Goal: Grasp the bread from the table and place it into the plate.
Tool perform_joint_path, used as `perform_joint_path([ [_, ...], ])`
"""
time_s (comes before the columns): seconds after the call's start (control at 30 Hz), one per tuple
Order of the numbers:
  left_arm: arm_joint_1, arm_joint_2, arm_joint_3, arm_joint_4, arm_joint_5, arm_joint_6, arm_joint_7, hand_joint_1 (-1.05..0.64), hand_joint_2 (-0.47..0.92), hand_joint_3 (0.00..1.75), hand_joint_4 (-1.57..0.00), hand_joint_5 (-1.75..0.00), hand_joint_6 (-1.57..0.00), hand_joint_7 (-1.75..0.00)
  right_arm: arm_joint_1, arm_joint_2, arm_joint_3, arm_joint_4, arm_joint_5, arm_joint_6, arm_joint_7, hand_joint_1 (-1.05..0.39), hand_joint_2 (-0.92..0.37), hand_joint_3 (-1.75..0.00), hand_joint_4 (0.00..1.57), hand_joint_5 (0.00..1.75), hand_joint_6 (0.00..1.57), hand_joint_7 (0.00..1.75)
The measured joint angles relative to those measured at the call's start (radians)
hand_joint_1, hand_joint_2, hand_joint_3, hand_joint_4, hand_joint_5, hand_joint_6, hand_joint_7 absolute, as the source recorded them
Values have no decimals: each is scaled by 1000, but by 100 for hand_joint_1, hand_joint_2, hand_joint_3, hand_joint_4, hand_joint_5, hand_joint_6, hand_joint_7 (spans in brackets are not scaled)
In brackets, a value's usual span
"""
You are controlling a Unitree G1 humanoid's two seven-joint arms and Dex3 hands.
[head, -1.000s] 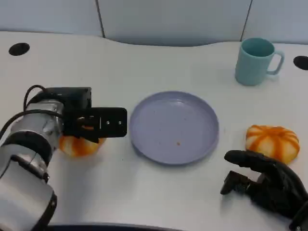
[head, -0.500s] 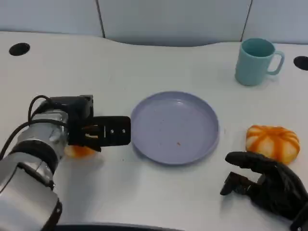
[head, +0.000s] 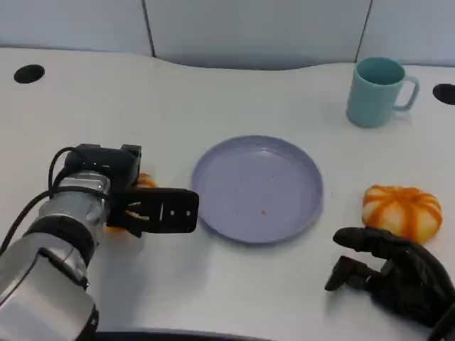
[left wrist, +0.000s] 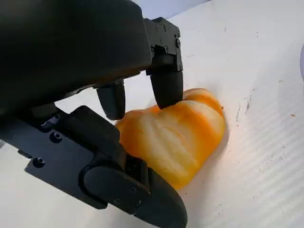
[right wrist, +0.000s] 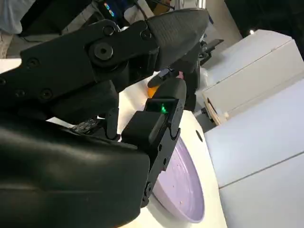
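Bread (left) (left wrist: pixel 175 137): orange-and-white striped bun, lying on white table (head: pixel 213 92) just left of plate; in head view mostly hidden under left hand, only orange edges peek out (head: pixel 146 181).
Left hand (head: pixel 153 208): over the bun, black fingers pointing toward plate. Wrist view: fingers (left wrist: pixel 166 85) come down on top/far side of bun, thumb part on near side, bun between them. Fingers still open around it, not gripping yet, bun's underside at table level; not lifted.
Bread (right) (head: pixel 402 209): second striped bun, on table right of plate, apart from it.
Right hand (head: pixel 394 273): resting low at table's near-right edge, just in front of right bun, not touching it. Fingers curled loosely inward, spread a bit, nothing held.
Plate (head: pixel 257 188): round, lavender-blue, table centre, no food on it except few small crumbs/specks. Also seen edge-on in right wrist view (right wrist: pixel 187 190) past the fingers.
Mug (head: pixel 378 91): teal, upright, handle to the right, far-right of table, well apart from plate.
Table extras: dark round hole far left (head: pixel 28 73), another at far-right edge (head: pixel 445 92).
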Motion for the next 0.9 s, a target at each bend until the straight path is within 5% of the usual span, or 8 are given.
perform_joint_path([
  [0.3,7,-10,21,0,-21,19,1,-105,48,0,-6,-175,-3,-175,-9,0,-27,31,2,-10,15,-40,-92,-1,67,102,98,22],
  [0.43,15,-12,21,0,-21,20,45,-105,54,3,-85,-173,-82,-169,-8,0,-27,34,0,-22,15,-40,-91,-1,71,93,100,20],
  [0.5,20,-12,21,0,-21,17,84,-105,55,4,-107,-171,-100,-165,-8,0,-28,36,-1,-30,13,-41,-90,0,73,91,101,19],
  [0.53,25,-12,21,0,-21,14,106,-105,52,17,-136,-159,-128,-155,-8,0,-28,37,-1,-32,10,-40,-91,0,73,94,101,19],
  [0.57,29,-11,20,0,-20,10,129,-105,28,66,-147,-156,-139,-151,-8,0,-29,37,-1,-36,7,-40,-91,0,73,95,101,19],
  [0.6,34,-11,20,0,-20,3,148,-105,7,112,-153,-153,-145,-143,-8,0,-31,39,-1,-43,4,-40,-90,0,74,96,102,20],
  [0.63,38,-10,19,0,-19,-4,165,-105,1,127,-155,-149,-141,-137,-8,0,-33,40,-1,-48,1,-40,-90,0,74,97,102,20],
  [0.9,55,7,26,0,-26,-67,244,-105,20,133,-157,-160,-156,-136,1,2,-34,29,-2,-65,-9,-38,-92,0,71,106,101,23],
])
